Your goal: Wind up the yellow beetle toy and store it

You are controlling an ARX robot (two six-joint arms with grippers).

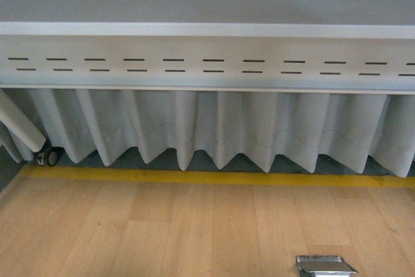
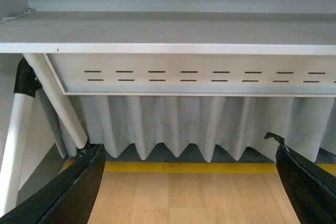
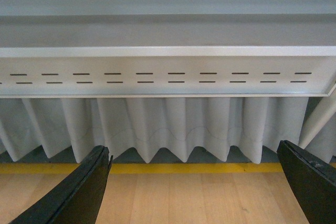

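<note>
the left gripper [image 2: 185, 145] is pointing low over the wooden floor [image 2: 184, 198] toward the pleated curtain [image 2: 173, 124], its black fingers [image 2: 68, 192] spreading wide around bare air. the right gripper [image 3: 194, 148] is facing the same way, equally spread. the yellow beetle toy is not showing in any view. only the front view is catching a shiny metal piece [image 1: 326, 265], which the frame edge is cutting off, leaving its kind unclear.

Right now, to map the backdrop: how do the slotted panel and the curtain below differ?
The slotted panel is flat, with two rows of dark slots; the curtain hangs in folds, without slots. The panel's lower edge is straight; the curtain's hem zigzags. Both are pale.
</note>
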